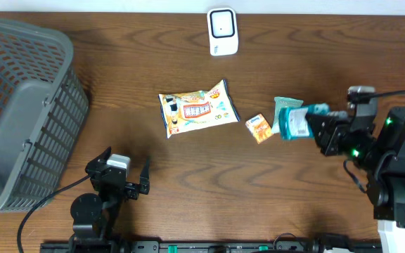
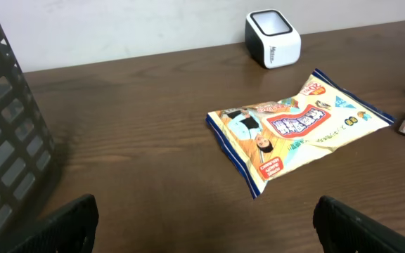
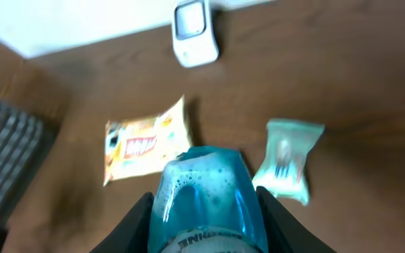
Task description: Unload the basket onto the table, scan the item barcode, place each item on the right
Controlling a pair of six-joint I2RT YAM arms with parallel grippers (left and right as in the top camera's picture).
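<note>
My right gripper (image 1: 315,127) is shut on a clear blue bottle (image 1: 296,124) with a white label, holding it above the table at the right. In the right wrist view the bottle (image 3: 206,190) fills the space between both fingers (image 3: 136,226), its foamy blue end pointing away from the camera. The white barcode scanner (image 1: 223,31) stands at the back edge of the table, also visible as the scanner (image 3: 194,31) far ahead of the bottle. My left gripper (image 1: 121,180) rests open at the front left, with bare table between its fingers (image 2: 72,221).
A yellow snack bag (image 1: 197,107) lies mid-table. A small orange packet (image 1: 259,128) and a pale green packet (image 1: 285,105) lie just left of the held bottle. A grey mesh basket (image 1: 20,105) fills the left side.
</note>
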